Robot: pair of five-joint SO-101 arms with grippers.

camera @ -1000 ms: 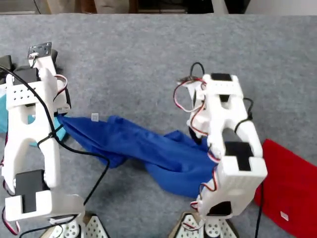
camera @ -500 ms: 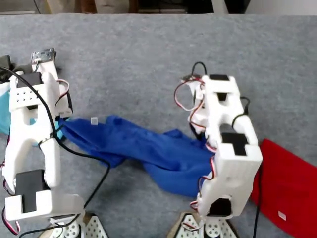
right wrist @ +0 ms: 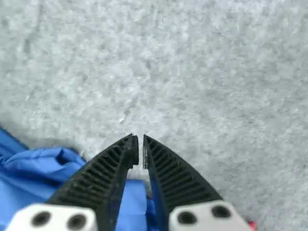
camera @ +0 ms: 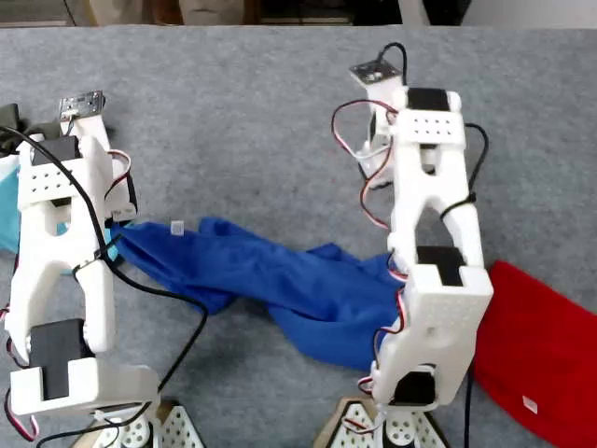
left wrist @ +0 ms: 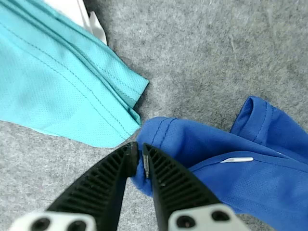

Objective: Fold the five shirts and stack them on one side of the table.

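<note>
A crumpled blue shirt (camera: 298, 285) lies stretched across the middle of the grey table. My left gripper (left wrist: 140, 156) is shut on the blue shirt's (left wrist: 240, 163) hemmed corner, right beside the edge of a teal shirt (left wrist: 57, 82). A small white label (left wrist: 238, 159) shows on the blue cloth. My right gripper (right wrist: 141, 144) is shut with nothing in it, hanging over bare grey felt just past the other end of the blue shirt (right wrist: 33, 173). A red shirt (camera: 546, 345) lies flat at the right front of the table.
The teal shirt (camera: 7, 210) sits at the table's left edge under the left arm (camera: 56, 243). The right arm (camera: 429, 233) stands over the blue shirt's right end. Bare grey felt (camera: 252, 121) covers the far half of the table.
The right arm has stretched out toward the far side, its wrist rising away from the blue shirt. The left arm shifted slightly, still holding the shirt's corner.
</note>
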